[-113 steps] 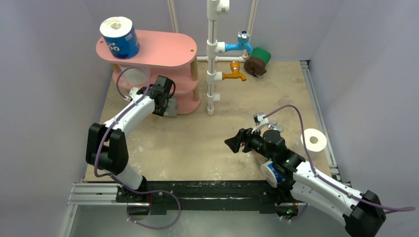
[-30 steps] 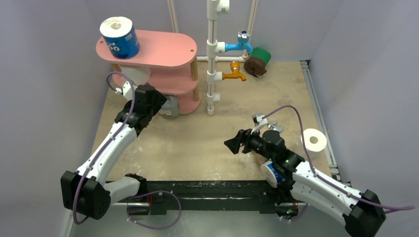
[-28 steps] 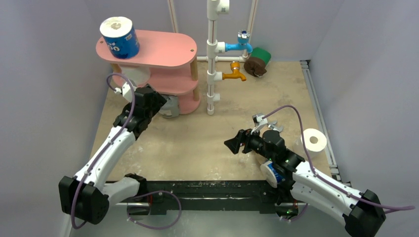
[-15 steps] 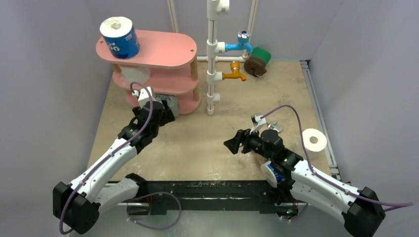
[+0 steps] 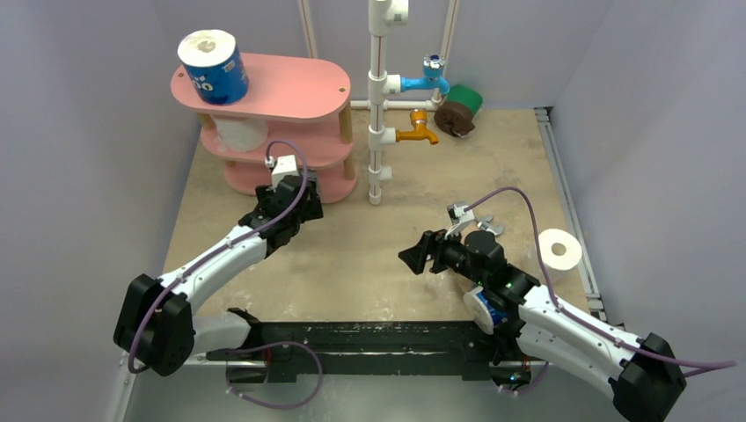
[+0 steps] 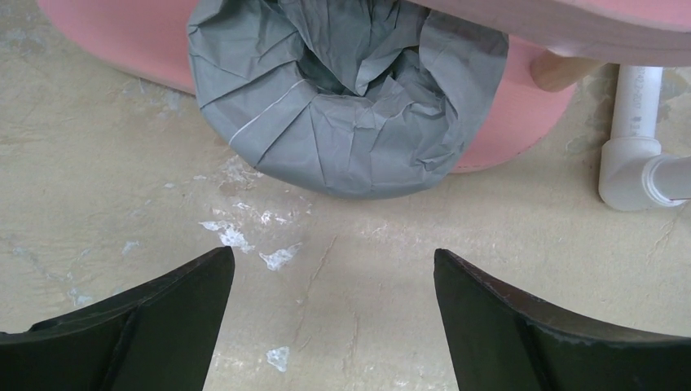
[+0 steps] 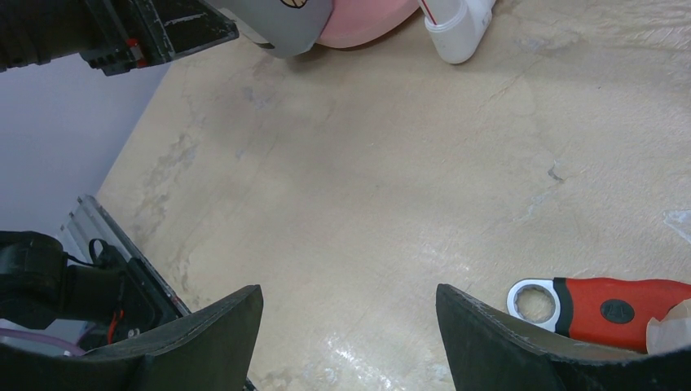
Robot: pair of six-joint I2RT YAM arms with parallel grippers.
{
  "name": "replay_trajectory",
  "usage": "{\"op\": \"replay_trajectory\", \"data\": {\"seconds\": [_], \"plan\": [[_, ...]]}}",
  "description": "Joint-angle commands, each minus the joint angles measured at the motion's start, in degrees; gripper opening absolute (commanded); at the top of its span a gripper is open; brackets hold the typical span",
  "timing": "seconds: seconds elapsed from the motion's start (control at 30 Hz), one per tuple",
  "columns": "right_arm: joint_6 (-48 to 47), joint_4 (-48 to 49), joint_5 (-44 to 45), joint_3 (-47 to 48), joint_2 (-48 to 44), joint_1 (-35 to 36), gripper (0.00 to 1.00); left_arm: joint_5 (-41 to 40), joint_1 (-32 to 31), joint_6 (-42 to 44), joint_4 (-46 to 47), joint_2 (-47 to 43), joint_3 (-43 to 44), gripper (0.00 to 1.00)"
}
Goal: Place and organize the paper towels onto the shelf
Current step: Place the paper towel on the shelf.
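Observation:
The pink shelf (image 5: 290,88) stands at the back left. A blue printed paper towel roll (image 5: 212,66) stands on its top board and a white roll (image 5: 239,134) on the middle one. A grey-wrapped roll (image 6: 346,98) lies end-on at the front edge of the lowest board (image 6: 122,41), under the middle board. My left gripper (image 6: 334,257) is open just in front of it, apart from it and empty. My right gripper (image 5: 413,258) hangs open and empty over mid-table. A bare white roll (image 5: 559,251) stands at the right edge. Green (image 5: 466,98) and brown (image 5: 453,117) rolls lie at the back.
A white pipe frame (image 5: 378,97) with blue and orange taps stands right of the shelf, its foot (image 6: 644,163) close to the grey roll. A red-handled wrench (image 7: 607,305) lies by my right gripper. Another blue printed roll (image 5: 486,308) sits under the right arm.
My left arm has swung from the shelf's left side rightward to face the grey roll, and its jaws have spread wider. The right arm has not moved.

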Motion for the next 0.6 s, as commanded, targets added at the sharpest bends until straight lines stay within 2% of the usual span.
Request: {"op": "replay_trajectory", "data": {"seconds": [0.0, 0.57], "plan": [[-1.0, 1.7, 0.3, 0.4, -0.6, 0.1, 0.78, -1.4, -0.2, 2.7, 3.9, 2.6, 2.3, 0.92], [-1.1, 1.4, 0.1, 0.5, -0.7, 0.1, 0.78, -2.6, -0.2, 4.5, 8.3, 12.0, 7.6, 0.9]]}}
